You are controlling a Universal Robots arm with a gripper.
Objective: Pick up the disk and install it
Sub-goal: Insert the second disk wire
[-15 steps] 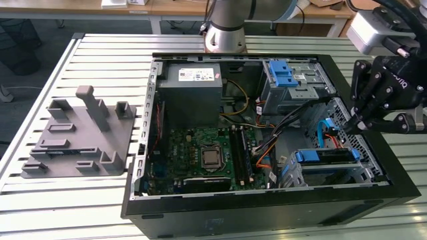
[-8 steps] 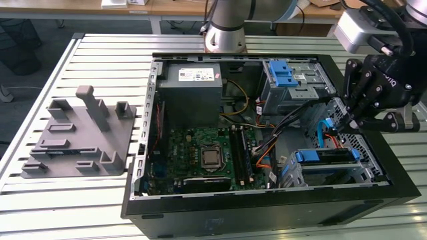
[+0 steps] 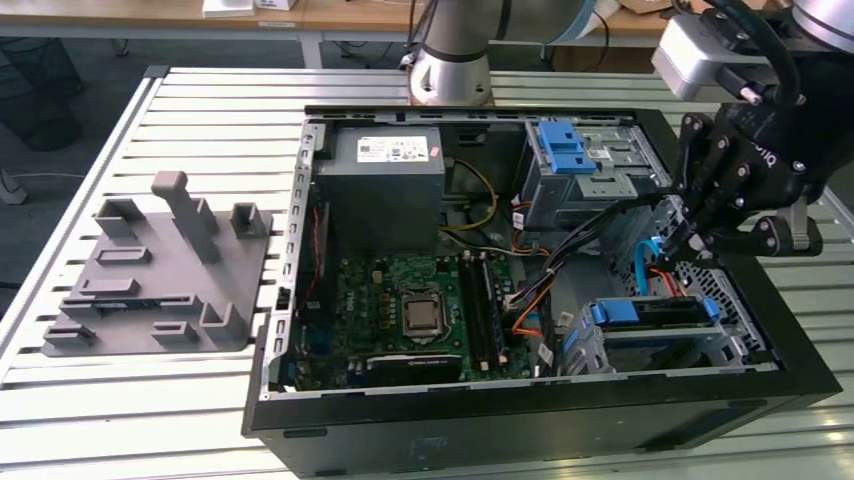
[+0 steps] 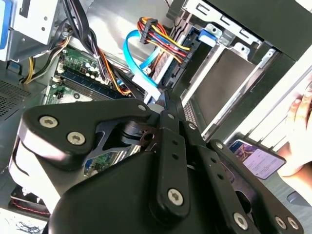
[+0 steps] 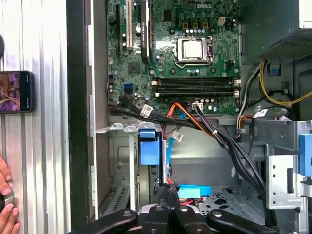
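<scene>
The hand (image 3: 678, 243), fingers pinched shut on the end of the light blue data cable, hangs inside the case just beside the disk (image 3: 650, 312).

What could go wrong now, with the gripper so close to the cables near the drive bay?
1. The gripper holds the light blue data cable right beside the multicoloured power cable bundle; it may snag or pull them.
2. The disk, with its blue carrier frame, sits in the drive cage under those cables, so a cable might get pinched.
3. A person's hand rests on the slatted table beside a phone, near the arm.
</scene>
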